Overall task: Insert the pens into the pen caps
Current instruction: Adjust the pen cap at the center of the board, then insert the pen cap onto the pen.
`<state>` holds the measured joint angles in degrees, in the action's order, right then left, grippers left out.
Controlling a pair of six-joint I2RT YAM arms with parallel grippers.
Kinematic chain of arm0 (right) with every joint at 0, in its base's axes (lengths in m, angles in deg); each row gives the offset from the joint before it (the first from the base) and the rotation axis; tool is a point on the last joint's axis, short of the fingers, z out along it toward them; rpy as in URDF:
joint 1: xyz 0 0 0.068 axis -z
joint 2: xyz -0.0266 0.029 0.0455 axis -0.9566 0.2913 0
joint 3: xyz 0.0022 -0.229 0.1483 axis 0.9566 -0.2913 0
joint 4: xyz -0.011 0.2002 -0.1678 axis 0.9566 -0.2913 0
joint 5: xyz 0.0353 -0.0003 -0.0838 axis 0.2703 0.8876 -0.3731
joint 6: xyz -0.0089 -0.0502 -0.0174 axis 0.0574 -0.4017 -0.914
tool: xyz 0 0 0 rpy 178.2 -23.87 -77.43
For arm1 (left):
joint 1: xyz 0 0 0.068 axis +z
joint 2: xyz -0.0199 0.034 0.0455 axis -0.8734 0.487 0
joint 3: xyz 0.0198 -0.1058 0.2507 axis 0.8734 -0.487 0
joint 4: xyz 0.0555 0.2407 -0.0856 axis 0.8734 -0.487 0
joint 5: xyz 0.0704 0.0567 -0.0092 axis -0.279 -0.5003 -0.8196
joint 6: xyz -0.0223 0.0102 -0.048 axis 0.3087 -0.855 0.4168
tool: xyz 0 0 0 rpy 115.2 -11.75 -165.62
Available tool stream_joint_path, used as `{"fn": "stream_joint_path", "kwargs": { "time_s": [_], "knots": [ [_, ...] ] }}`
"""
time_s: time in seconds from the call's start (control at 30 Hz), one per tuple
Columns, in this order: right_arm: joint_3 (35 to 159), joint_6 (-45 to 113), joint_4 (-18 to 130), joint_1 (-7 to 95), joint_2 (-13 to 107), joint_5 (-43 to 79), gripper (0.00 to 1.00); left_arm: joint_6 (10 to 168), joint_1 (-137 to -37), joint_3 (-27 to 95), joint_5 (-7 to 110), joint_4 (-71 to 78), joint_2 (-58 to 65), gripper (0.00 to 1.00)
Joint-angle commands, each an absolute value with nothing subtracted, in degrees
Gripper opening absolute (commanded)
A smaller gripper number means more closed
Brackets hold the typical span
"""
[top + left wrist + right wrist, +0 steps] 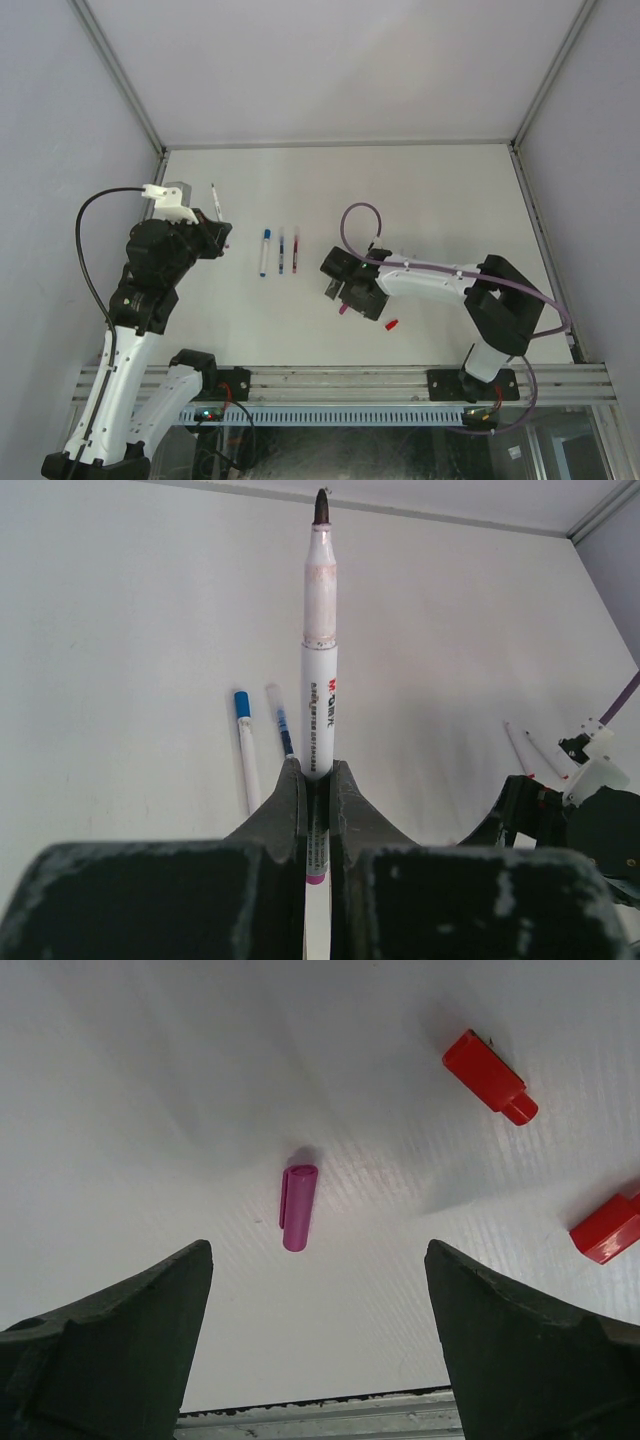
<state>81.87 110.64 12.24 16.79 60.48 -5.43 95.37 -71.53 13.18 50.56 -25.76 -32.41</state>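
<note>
My left gripper (220,236) is shut on a white pen (214,198) with a magenta end and holds it above the table, bare dark tip pointing away. In the left wrist view the pen (320,660) sticks out from between the closed fingers (288,800). Three more pens lie side by side mid-table: a blue-capped one (265,252), a blue one (281,250) and a red one (296,248). My right gripper (318,1260) is open and empty, just above a magenta cap (298,1207) lying on the table. Two red caps (488,1076) (606,1228) lie to its right.
The magenta cap (343,310) and one red cap (392,324) lie near the table's front edge (400,366). Grey walls enclose the table on the left, back and right. The right arm (585,820) shows at the right of the left wrist view.
</note>
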Motion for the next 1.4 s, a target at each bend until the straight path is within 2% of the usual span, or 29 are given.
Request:
{"fn": "stream_joint_path", "kwargs": {
  "time_s": [0.0, 0.23, 0.43, 0.73, 0.93, 1.03, 1.17, 1.23, 1.37],
  "knots": [
    [85.7, 114.5, 10.6, 17.6, 62.0, -4.6, 0.84, 96.1, -71.0, 11.0, 50.9, -23.0, -33.2, 0.0],
    [85.8, 114.1, 11.9, 18.1, 64.4, -3.4, 0.7, 96.1, -71.0, 11.0, 51.0, -23.1, -33.0, 0.0],
    [86.1, 113.2, 12.7, 18.4, 67.1, -4.2, 0.52, 95.9, -71.0, 11.1, 51.2, -23.1, -32.9, 0.0],
    [86.8, 112.9, 12.1, 18.5, 71.3, -4.1, 0.49, 95.8, -70.9, 11.0, 51.2, -23.1, -33.1, 0.0],
    [88.4, 111.8, 10.1, 18.7, 73.7, -3.7, 0.42, 95.8, -70.9, 11.0, 51.2, -23.1, -33.2, 0.0],
    [88.7, 111.2, 9.3, 18.8, 74.6, -3.3, 0.35, 95.8, -70.9, 11.0, 51.2, -23.1, -33.3, 0.0],
    [88.7, 108.8, 10.3, 19.0, 76.1, -1.3, 0.21, 95.7, -70.9, 11.1, 51.2, -23.1, -33.4, 0.0],
    [88.7, 107.0, 11.1, 19.0, 76.7, -0.4, 0.01, 95.7, -70.8, 11.0, 51.2, -23.1, -33.3, 0.0],
    [88.7, 103.8, 11.3, 18.7, 75.1, -2.4, 0.0, 95.7, -70.7, 11.1, 51.5, -23.1, -33.1, 0.0]
  ]
}}
